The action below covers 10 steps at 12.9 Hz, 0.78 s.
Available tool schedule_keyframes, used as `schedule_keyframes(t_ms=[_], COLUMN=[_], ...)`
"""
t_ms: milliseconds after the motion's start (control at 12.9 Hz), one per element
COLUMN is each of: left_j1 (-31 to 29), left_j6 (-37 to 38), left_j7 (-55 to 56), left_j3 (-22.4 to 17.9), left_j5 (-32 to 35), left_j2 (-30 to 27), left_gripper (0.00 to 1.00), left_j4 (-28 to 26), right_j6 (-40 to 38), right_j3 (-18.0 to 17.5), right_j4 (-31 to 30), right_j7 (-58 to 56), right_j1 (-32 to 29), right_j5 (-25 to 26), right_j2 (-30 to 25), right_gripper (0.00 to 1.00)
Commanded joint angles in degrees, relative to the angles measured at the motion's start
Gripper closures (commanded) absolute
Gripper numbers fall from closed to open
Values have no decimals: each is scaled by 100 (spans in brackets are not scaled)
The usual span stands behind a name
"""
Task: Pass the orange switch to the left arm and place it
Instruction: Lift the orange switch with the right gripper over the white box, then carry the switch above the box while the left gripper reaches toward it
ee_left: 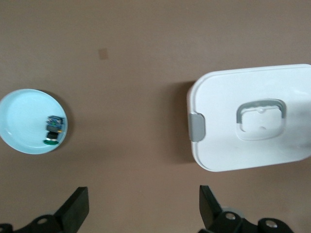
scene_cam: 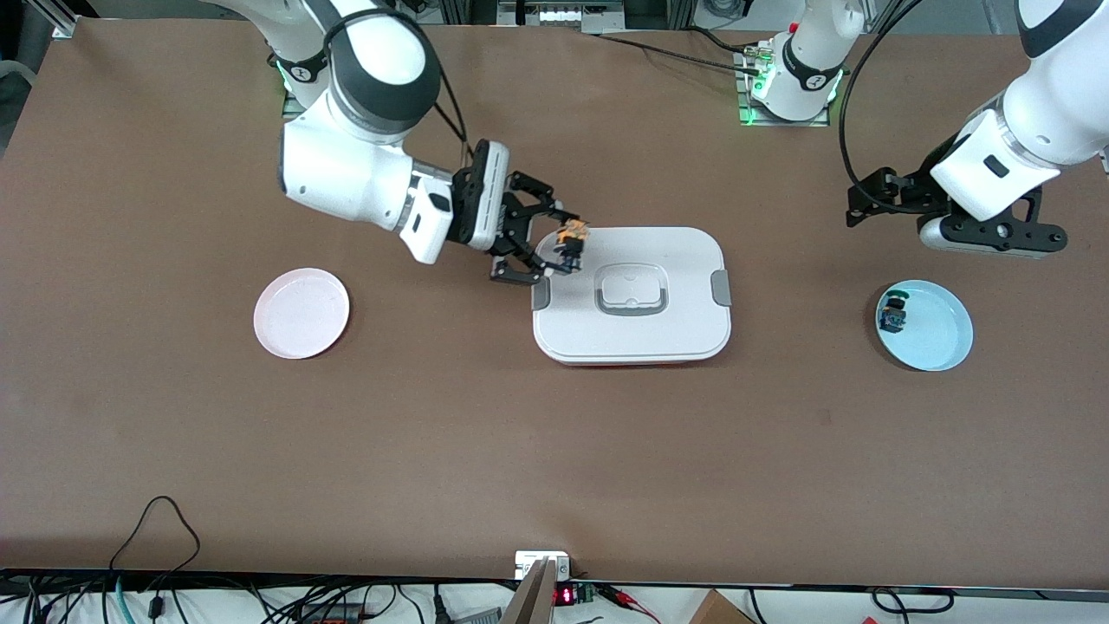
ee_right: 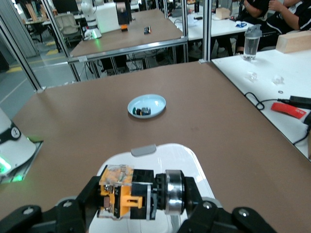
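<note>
Over the box (scene_cam: pixel 632 295), at its corner toward the right arm's end of the table: right gripper (scene_cam: pixel 554 244), turned sideways and clamped on the orange switch (scene_cam: pixel 572 237). Switch held clear of the lid, in the air, not touching it. In the right wrist view, same switch (ee_right: pixel 127 192) seen lying crosswise between the black fingers (ee_right: pixel 189 191), orange part at one end, silver ring and black body at the other, with the white lid (ee_right: pixel 165 160) directly beneath.

Box itself seated mid-table, lid on, grey clips at both short sides, recessed grey handle (scene_cam: pixel 632 290) at centre, thin red edge showing at the base on the side nearest the front camera.

Well apart from the box, toward the left arm's end of the table: left gripper (scene_cam: pixel 901 204), raised over bare tabletop, moving. Fingers (ee_left: pixel 74 209) spread wide apart in the left wrist view, nothing between them.

Near the left gripper, somewhat nearer the front camera than it: light blue plate (scene_cam: pixel 940 334) holding a small blue-and-teal part (scene_cam: pixel 893 315) against its rim on the box side.

Well apart from the box, toward the right arm's end: pink plate (scene_cam: pixel 301 313), flat on the table.
</note>
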<state>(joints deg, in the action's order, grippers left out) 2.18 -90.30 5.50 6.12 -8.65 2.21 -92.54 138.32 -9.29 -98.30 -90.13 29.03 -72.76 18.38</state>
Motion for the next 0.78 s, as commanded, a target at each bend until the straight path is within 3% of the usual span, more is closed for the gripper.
schedule_keyframes(t_ms=[0,233,465,543,698], left_j1=[-156,-507,-903,-939,-878], left_j6=[537,1285,1893,1902,1728], left_j7=[-5,-23,-40,-223,-1117], left_j3=[-23,-23,-15,38,38], left_j5=[-1124,-2515,-4316,-4564,-5756], left_j2=[252,700,1332,1412,1431], left_gripper=[0,0,0,0,0], left_j4=[157,157,131,0,-447], right_j6=[98,90,90,90,72], right_j3=[15,15,15,15,15], right_j4=[232,355,434,643,1030], right_j7=[-380,-1644,-1938,-2078,-2386], right_j1=[234,296,453,480,489], right_j5=[-737,-2038,-2471,-2689,-3077], right_j2=[51,60,121,278,577], right_gripper=[99,99,99,99,99])
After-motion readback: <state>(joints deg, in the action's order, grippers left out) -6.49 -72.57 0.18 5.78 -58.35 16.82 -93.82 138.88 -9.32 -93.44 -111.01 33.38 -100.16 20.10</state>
